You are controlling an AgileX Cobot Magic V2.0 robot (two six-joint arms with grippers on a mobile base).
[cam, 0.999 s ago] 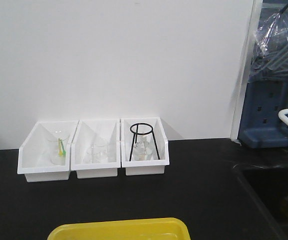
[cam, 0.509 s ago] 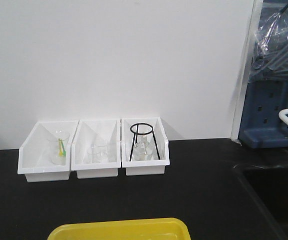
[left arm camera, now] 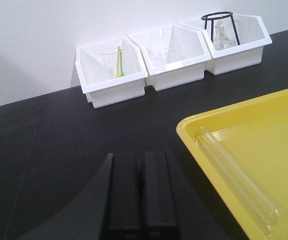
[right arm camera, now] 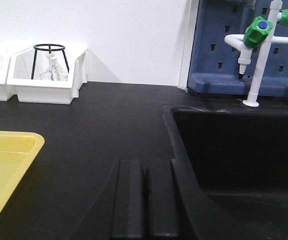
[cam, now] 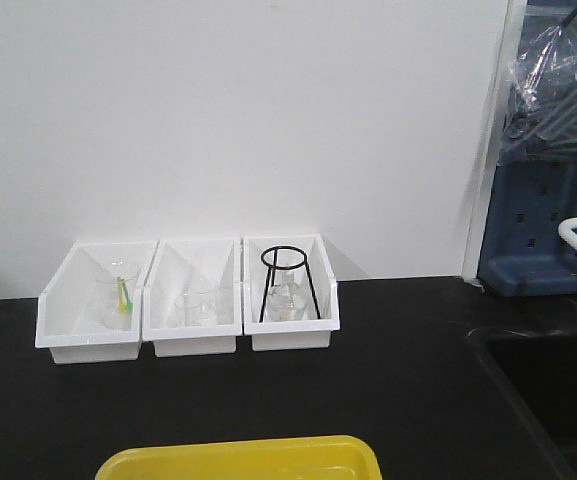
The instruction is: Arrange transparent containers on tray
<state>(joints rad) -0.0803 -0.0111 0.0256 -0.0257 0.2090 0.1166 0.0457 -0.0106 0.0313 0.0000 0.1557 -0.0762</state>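
You see clear glass test tubes (left arm camera: 238, 182) on a glossy yellow plastic tray (left arm camera: 278, 130), smooth white plastic bins (cam: 188, 300), and a matt black desk (cam: 388, 380).

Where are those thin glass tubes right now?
In the left wrist view, the two glass tubes lie side by side inside the yellow tray, along its left rim, in front of the white bins.

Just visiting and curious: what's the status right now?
Left gripper, right gripper shut, empty. Two test tubes lie in yellow tray. Nothing obstructing.
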